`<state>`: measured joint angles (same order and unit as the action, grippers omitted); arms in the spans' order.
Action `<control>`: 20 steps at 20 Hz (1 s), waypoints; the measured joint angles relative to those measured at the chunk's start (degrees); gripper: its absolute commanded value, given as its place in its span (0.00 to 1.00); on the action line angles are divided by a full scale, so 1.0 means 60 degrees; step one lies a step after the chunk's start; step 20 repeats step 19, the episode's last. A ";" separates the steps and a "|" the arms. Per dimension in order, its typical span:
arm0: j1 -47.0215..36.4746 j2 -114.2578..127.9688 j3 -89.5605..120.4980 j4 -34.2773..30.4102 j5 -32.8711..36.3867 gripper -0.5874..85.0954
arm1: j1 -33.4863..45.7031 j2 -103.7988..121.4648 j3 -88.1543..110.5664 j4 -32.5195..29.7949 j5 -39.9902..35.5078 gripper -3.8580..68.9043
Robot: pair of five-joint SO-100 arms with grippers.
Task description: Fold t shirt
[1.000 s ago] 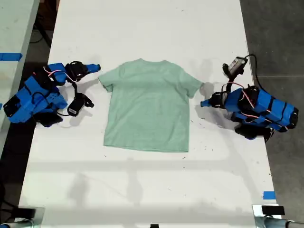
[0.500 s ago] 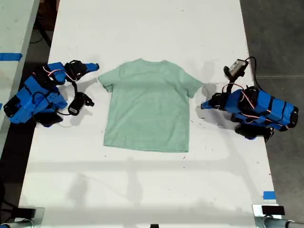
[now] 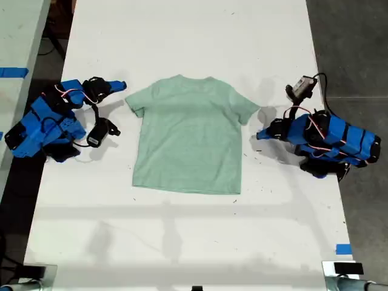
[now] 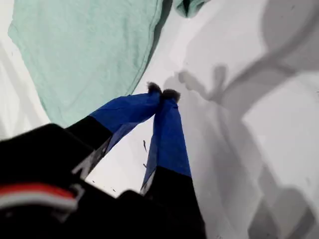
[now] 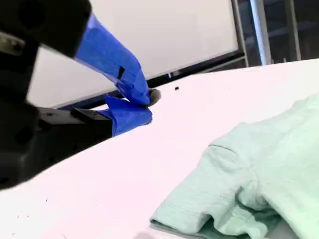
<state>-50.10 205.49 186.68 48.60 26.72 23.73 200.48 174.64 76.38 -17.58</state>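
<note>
The t shirt (image 3: 188,137) lies flat in the middle of the white table (image 3: 182,36). My first gripper (image 4: 162,93) sits beside one sleeve, fingers together and empty. My second gripper (image 5: 147,106) rests near the other sleeve, fingers together too.

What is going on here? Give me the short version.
A pale green t-shirt lies flat and unfolded on the white table, with one of my blue arms on each side of it. My first pincer is shut and empty, just off the shirt's side edge on the exterior view's right. My second pincer is also shut and empty, beside the sleeve on the exterior view's left. Neither touches the shirt, so no fold has been made yet.
</note>
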 measured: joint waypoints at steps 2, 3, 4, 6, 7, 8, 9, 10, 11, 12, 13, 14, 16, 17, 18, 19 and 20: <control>0.0000 0.0000 0.0000 0.0029 -0.0029 0.01 | 0.0000 0.0000 0.0000 0.0000 0.0000 0.06; 0.0000 0.0000 0.0000 0.0059 -0.0044 0.01 | 0.0000 0.0000 0.0000 0.0000 0.0000 0.06; 0.0000 0.0000 0.0000 0.0059 -0.0044 0.01 | 0.0000 0.0000 0.0000 0.0000 0.0015 0.06; 0.0000 0.0000 0.0000 0.0073 -0.0059 0.01 | 0.0000 0.0000 0.0000 0.0000 0.0015 0.06; 0.0000 0.0000 0.0000 0.0073 -0.0059 0.01 | 0.0000 0.0000 0.0000 0.0000 0.0044 0.06; 0.0000 0.0000 0.0000 0.0073 -0.0059 0.01 | 0.0000 0.0000 0.0000 0.0000 0.0044 0.06; 0.0000 0.0000 0.0000 0.0103 -0.0088 0.01 | -0.0015 0.0000 0.0000 0.0000 0.0044 0.06; 0.0000 0.0000 0.0000 0.0146 -0.0176 0.01 | -0.0015 0.0000 0.0000 0.0000 0.0073 0.06; -0.0015 0.0000 0.0000 0.0190 -0.0293 0.01 | -0.0015 0.0000 0.0000 0.0000 0.0073 0.06; -0.0117 0.0000 0.0000 0.0220 -0.0352 0.01 | -0.0015 0.0000 0.0000 0.0000 0.0073 0.06; -0.0205 0.0000 0.0000 0.0220 -0.0381 0.02 | -0.0015 0.0000 0.0000 0.0000 0.0088 0.06; -0.0293 0.0000 0.0000 0.0220 -0.0381 0.02 | -0.0015 0.0000 0.0000 0.0000 0.0103 0.06; -0.0366 0.0000 0.0000 0.0278 -0.0381 0.02 | -0.0015 0.0000 0.0000 0.0000 0.0132 0.06; -0.0366 0.0000 0.0000 0.0293 -0.0381 0.02 | -0.0015 0.0000 0.0000 0.0000 0.0132 0.06; -0.0366 0.0000 0.0000 0.0308 -0.0381 0.02 | -0.0015 0.0000 0.0000 0.0000 0.0161 0.06; -0.0366 0.0000 0.0000 0.0308 -0.0381 0.02 | -0.0015 0.0000 0.0015 0.0000 0.0190 0.06; -0.0366 0.0000 0.0000 0.0308 -0.0381 0.02 | -0.0015 0.0000 0.0015 0.0000 0.0190 0.06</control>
